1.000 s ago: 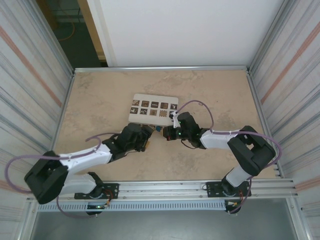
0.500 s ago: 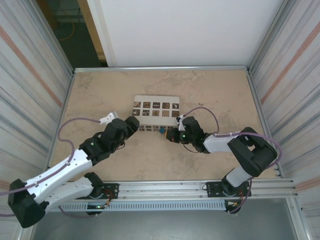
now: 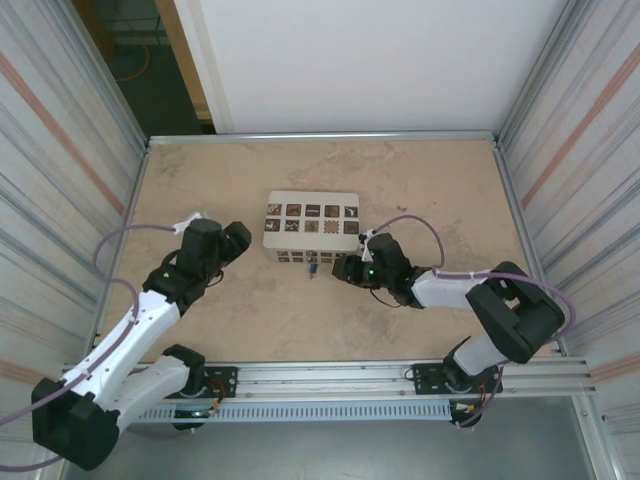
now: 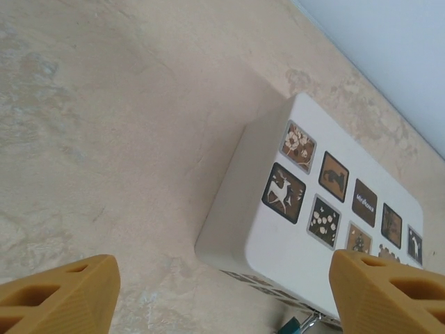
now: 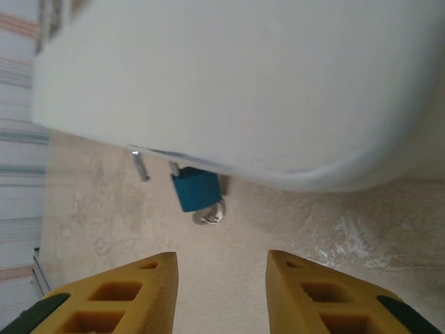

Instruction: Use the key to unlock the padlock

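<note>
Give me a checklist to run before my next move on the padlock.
1. Right tool empty, jaws apart: ok.
2. Left tool empty, jaws wide: ok.
3. Padlock in view beside the box, ahead of the right tool: ok.
4. Key seated in the padlock: cannot tell; a silvery bit shows at its lower end.
5. Shackle released: cannot tell; the box hides its top.
</note>
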Action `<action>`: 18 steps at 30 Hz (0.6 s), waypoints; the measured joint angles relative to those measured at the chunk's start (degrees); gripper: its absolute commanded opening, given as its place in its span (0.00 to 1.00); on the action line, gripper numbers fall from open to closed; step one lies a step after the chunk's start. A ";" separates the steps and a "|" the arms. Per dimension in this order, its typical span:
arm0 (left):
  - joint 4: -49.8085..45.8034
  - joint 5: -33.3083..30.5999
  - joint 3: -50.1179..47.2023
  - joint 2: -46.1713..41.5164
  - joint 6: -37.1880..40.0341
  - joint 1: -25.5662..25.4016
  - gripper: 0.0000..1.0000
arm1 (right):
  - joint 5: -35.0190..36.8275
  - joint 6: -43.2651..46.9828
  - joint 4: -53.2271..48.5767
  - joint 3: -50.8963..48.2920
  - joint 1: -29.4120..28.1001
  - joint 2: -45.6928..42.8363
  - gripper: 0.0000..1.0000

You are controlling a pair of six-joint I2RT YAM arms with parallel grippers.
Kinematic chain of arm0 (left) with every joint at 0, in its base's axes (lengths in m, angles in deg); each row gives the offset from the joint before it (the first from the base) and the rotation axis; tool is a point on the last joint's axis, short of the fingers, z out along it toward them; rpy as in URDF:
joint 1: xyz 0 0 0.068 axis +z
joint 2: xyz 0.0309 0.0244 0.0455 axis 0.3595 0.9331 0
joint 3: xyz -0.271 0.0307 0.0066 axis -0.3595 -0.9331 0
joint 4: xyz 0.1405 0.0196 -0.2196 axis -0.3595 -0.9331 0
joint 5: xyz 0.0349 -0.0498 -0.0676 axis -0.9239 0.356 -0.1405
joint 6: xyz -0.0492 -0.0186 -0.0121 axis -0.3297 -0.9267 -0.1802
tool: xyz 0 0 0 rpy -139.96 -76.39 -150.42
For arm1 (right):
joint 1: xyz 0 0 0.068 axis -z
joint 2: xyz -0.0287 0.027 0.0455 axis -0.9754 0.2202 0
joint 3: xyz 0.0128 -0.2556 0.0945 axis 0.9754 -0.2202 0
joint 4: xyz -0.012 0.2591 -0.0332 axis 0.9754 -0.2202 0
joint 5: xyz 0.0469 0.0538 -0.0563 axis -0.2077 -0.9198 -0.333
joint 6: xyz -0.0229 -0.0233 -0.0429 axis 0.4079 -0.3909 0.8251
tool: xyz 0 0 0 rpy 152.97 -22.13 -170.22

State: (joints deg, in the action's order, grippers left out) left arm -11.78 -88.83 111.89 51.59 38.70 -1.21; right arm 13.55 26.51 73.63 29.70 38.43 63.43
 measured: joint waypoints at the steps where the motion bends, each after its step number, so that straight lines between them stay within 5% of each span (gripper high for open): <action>1: 0.76 2.21 0.00 1.09 1.31 1.38 0.83 | 0.02 0.76 -0.33 0.00 0.28 -1.16 0.52; 9: 5.64 21.81 5.11 17.49 11.21 10.38 0.84 | -1.86 3.98 -0.26 0.02 2.93 -3.65 0.82; 18: 9.03 35.60 13.05 33.88 16.02 11.04 0.79 | -5.84 3.67 2.69 0.63 4.11 -2.14 0.90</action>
State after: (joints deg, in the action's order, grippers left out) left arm -2.75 -53.23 124.94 85.47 54.72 9.83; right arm 7.71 30.18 76.32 30.33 42.53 61.29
